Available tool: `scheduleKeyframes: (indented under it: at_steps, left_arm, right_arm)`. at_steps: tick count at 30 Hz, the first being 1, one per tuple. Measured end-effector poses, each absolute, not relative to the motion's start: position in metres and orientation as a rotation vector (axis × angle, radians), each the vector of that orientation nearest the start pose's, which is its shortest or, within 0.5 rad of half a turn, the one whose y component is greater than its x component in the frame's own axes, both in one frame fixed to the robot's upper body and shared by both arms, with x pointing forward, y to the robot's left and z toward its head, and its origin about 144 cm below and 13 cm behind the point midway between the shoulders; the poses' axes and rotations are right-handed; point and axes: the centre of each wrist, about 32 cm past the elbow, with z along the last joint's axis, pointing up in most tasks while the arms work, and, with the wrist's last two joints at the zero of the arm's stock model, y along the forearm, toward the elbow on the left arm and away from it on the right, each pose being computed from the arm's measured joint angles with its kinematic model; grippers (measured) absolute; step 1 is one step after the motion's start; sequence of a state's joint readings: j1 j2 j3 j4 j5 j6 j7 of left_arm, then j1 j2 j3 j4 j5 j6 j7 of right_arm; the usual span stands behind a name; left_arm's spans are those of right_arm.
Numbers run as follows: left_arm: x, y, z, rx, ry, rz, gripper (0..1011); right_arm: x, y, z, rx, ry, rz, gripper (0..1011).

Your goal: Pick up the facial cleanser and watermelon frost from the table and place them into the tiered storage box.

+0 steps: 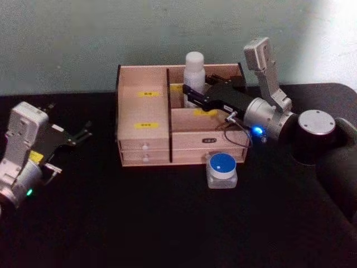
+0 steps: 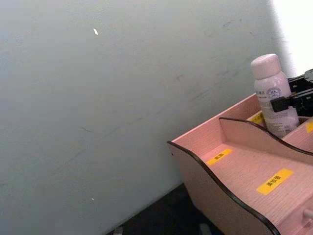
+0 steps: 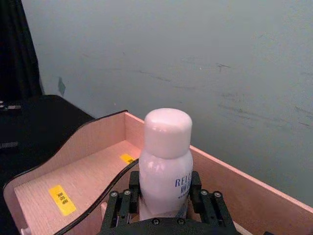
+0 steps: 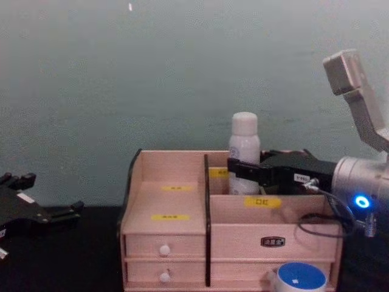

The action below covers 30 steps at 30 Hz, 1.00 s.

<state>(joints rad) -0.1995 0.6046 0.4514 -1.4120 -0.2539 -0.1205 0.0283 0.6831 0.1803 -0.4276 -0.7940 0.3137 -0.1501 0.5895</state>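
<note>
Facial cleanser [image 3: 165,161]: upright between my fingers, low in the rear compartment.
Right gripper [image 3: 165,188]: clamped on both sides of its body.
Tiered storage box [image 1: 142,114]: directly under my hand.
Watermelon frost [image 1: 222,167]: in front of the box, on the table.
Risk: if I release it tilted, this tall bottle could topple.
Left gripper [image 1: 83,133]: parked far across.

Right pincer [image 1: 189,95] clamped — left pincer [image 1: 86,129] parked, spread.
</note>
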Motion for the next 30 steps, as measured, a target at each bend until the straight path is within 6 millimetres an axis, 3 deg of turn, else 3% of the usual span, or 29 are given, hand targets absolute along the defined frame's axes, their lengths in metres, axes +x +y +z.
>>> scheduleKeyframes:
  at_steps: [14,30]
  left_arm:
    - [0.4886,0.3097,1.1398,0.304,-0.285,1.248,1001]
    - [0.4886,0.3096,1.1398,0.304,-0.285,1.248,1001]
  right_arm:
    - [0.6272,-0.2263,1.1654,-0.086,-0.036,-0.798,999]
    - [0.6263,-0.2264,1.1664,-0.089,-0.048,-0.799,1000]
